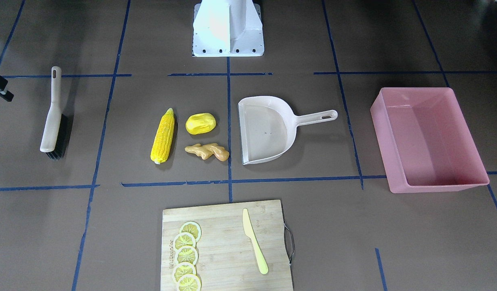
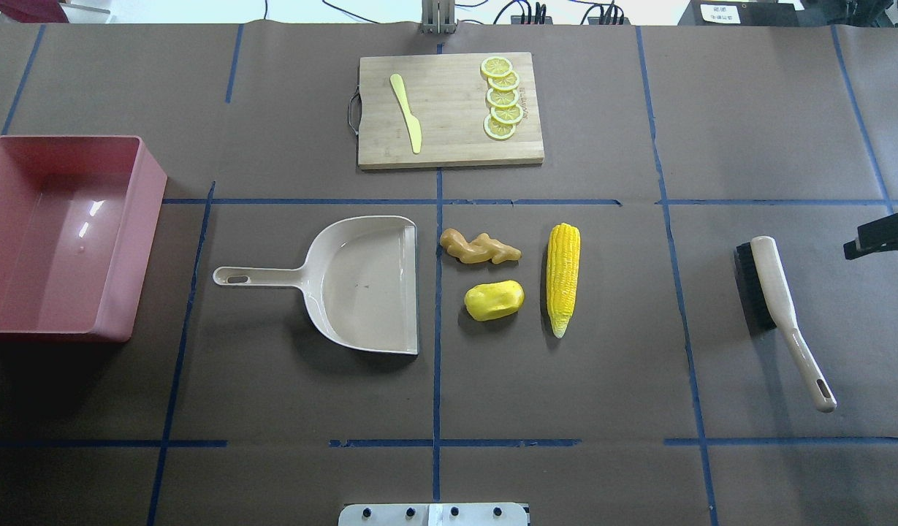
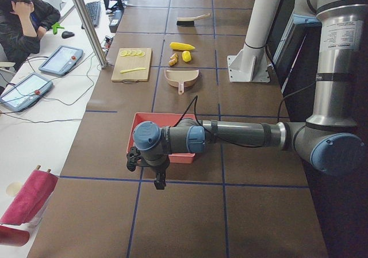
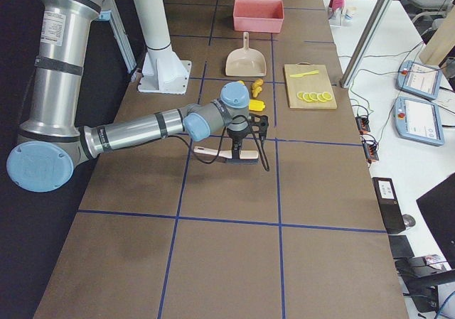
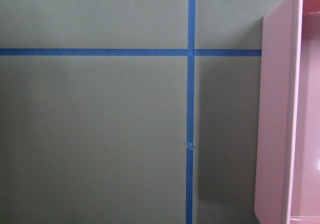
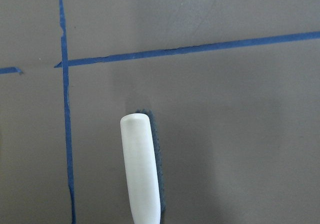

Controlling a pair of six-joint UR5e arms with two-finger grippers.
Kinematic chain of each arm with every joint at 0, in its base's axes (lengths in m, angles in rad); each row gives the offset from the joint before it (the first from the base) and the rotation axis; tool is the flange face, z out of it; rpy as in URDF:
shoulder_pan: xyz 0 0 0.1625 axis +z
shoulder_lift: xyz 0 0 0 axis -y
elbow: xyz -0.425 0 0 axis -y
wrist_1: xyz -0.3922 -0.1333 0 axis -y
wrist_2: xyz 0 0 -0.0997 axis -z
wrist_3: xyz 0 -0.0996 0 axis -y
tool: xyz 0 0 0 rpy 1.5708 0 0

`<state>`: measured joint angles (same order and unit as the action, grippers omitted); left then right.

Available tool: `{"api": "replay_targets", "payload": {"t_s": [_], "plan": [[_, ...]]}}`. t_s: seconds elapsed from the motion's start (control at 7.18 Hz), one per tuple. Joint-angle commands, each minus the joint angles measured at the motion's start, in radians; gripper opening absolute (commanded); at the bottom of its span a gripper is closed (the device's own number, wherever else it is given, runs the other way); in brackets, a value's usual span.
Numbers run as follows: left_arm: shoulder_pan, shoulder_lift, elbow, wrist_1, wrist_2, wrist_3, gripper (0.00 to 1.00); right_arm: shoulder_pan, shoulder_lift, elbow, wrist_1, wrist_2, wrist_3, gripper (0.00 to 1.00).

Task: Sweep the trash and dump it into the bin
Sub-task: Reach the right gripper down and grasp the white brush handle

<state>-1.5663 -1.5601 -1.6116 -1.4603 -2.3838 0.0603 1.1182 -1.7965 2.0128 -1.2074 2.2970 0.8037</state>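
Observation:
The trash lies in the table's middle: a yellow corn cob (image 1: 163, 136), a yellow potato-like lump (image 1: 200, 123) and a tan ginger root (image 1: 208, 151). Right beside them a beige dustpan (image 1: 264, 129) rests with its open mouth toward them. The empty pink bin (image 2: 138, 248) stands at the robot's far left. A beige brush (image 2: 774, 292) with black bristles lies at the far right. My right gripper (image 2: 881, 236) hovers just beyond the brush; it is open. My left gripper (image 3: 150, 172) hangs by the bin's outer wall (image 5: 275, 124), open.
A wooden cutting board (image 1: 228, 242) with several lemon slices (image 1: 186, 254) and a pale yellow knife (image 1: 254, 240) sits at the far side. The white robot base (image 1: 228, 28) is at the near edge. A person (image 3: 23, 22) sits at a side desk.

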Motion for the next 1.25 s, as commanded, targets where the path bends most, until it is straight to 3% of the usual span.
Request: {"api": "replay_targets", "payload": {"t_s": [0.0,0.42,0.98,1.11], "plan": [[0.0,0.0,-0.001,0.0,0.0,0.003,1.0,-0.151,-0.043,0.003,0.081,-0.077,0.112,1.0],[0.0,0.0,-0.007,0.0,0.0,0.001,1.0,-0.358,-0.04,-0.003,0.095,-0.184,0.236,1.0],[0.0,-0.002,-0.01,-0.002,0.0,0.003,1.0,-0.397,-0.035,-0.08,0.098,-0.18,0.233,0.99],[0.0,0.0,-0.016,-0.003,0.0,0.001,1.0,-0.397,-0.034,-0.08,0.098,-0.179,0.233,0.92]]}}
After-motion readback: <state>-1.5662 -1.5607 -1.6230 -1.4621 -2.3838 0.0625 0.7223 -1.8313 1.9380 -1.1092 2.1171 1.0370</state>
